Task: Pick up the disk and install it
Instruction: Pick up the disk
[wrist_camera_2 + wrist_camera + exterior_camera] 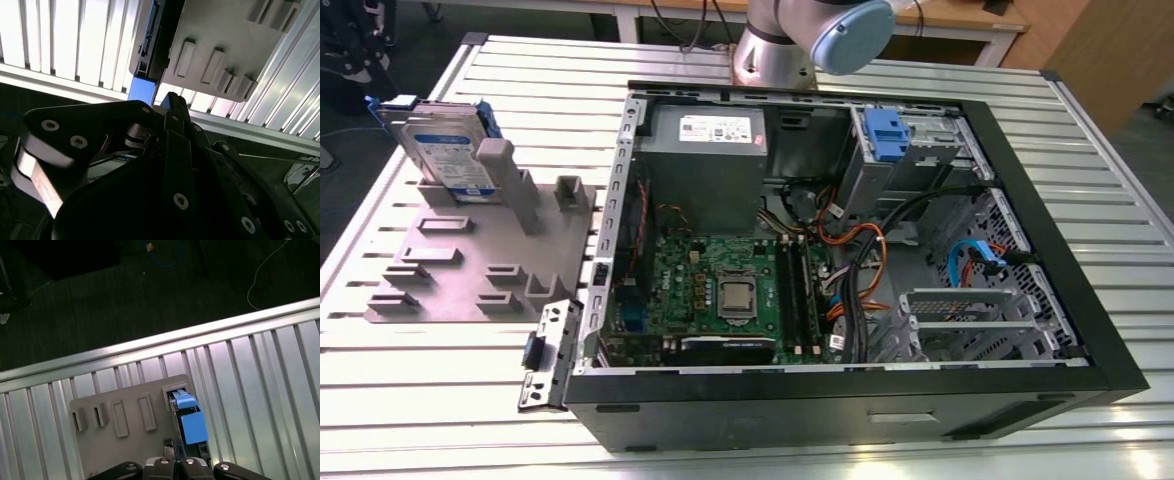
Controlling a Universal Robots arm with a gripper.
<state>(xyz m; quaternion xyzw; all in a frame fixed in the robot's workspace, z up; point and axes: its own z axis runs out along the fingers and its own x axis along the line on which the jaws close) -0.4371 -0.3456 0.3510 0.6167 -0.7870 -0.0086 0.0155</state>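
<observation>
While the disk (192,424) stands on edge in the fixture plate (125,447) ahead of your jaws, which are shut on nothing, it looks rigid, weighty and fragile; grip its blue frame.

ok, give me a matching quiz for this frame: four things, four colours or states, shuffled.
1 disk
2 fixture plate
3 computer case
4 motherboard

A green, lying inside the computer case
B standing upright in a slot
C grey, with upright posts
D black, open side facing up

Pairs: 1-B, 2-C, 3-D, 4-A
</observation>
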